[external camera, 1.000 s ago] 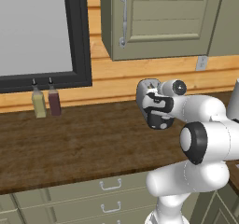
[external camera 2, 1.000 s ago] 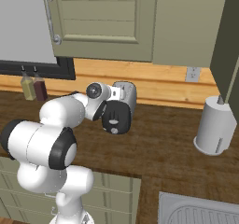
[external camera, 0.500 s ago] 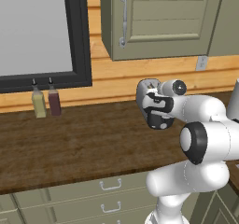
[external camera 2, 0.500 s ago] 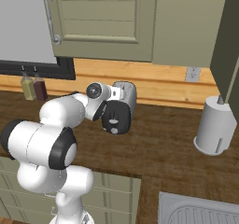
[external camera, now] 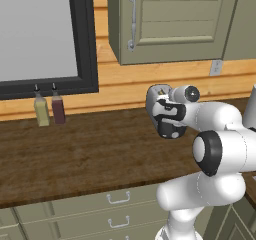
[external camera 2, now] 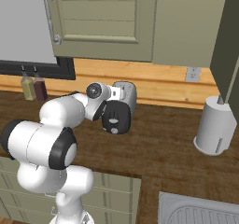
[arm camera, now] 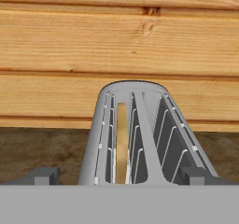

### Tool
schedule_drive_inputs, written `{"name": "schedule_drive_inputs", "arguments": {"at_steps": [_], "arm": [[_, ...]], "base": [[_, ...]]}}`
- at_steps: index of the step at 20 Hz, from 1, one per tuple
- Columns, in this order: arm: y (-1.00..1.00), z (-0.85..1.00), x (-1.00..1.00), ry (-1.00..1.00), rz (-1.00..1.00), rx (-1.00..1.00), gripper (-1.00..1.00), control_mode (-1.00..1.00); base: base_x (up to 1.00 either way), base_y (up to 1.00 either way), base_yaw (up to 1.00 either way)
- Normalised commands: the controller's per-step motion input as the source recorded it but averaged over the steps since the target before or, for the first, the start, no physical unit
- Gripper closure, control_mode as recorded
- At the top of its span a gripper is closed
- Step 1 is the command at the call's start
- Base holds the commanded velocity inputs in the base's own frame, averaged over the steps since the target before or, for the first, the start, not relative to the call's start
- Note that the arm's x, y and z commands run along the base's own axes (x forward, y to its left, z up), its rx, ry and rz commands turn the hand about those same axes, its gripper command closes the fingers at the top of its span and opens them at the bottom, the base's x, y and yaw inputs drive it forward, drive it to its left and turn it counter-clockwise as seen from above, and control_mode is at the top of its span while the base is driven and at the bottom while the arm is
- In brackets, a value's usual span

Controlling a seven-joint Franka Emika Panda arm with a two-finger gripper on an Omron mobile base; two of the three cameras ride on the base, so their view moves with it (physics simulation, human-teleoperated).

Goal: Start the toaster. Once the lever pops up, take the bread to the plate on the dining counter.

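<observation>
Silver toaster (arm camera: 135, 134), no legible markings | bread (arm camera: 121, 139) in left slot | jaws apart, astride toaster

Two little bottles, one yellowish (external camera: 41, 111) and one dark red (external camera: 58, 109), sit side by side under the black-framed window (external camera: 82, 39); olive cabinet door with a metal handle (external camera: 132, 19) above; white paper-towel roll (external camera 2: 214, 129) off to the right (near a wall outlet (external camera 2: 192, 73)); steel sink corner (external camera 2: 196, 211) lower down.
</observation>
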Motion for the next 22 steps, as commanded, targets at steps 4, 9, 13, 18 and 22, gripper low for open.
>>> {"name": "schedule_drive_inputs", "arguments": {"at_steps": [4, 9, 13, 18, 22], "arm": [[0.00, 0.00, 0.00, 0.00, 0.00, 0.00, -1.00, -1.00], [0.00, 0.00, 0.00, 0.00, 0.00, 0.00, -1.00, -1.00], [0.00, 0.00, 0.00, 0.00, 0.00, 0.00, -1.00, -1.00], [0.00, 0.00, 0.00, 0.00, 0.00, 0.00, -1.00, -1.00], [0.00, 0.00, 0.00, 0.00, 0.00, 0.00, -1.00, -1.00]], "base": [[0.00, 0.00, 0.00], [0.00, 0.00, 0.00], [0.00, 0.00, 0.00], [0.00, 0.00, 0.00], [0.00, 0.00, 0.00]]}}
